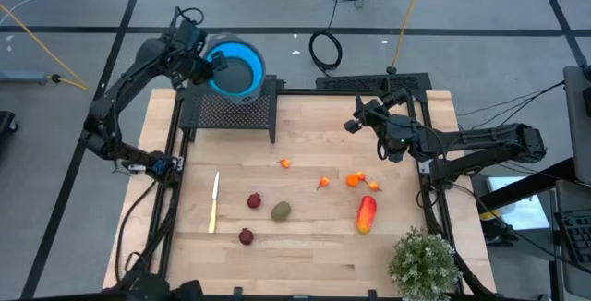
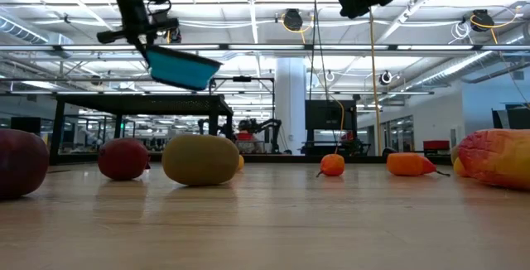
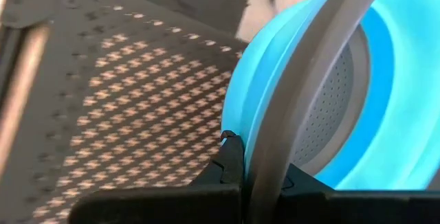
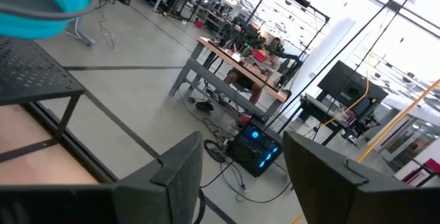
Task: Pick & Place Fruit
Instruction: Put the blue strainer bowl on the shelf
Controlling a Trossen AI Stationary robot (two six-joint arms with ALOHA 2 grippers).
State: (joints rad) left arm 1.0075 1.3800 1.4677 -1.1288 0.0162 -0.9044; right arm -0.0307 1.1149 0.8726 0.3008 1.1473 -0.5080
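Lying loose on the pale wooden worktop (image 1: 314,246): fruit (image 1: 367,214), one long red-orange piece, two dark red rounds, one olive oval, several tiny orange bits; left fingers (image 1: 199,61) clamped on blue bowl (image 1: 235,68), right fingers (image 1: 353,124) apart, empty.

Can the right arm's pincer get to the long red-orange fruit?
Probably yes. The right pincer hangs open and empty above the table, and the long red-orange fruit lies uncovered on that side, only tiny orange fruits nearby.

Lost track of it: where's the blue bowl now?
In the high view the bowl is at the table's far left, held above the black mesh rack by the shut left gripper.
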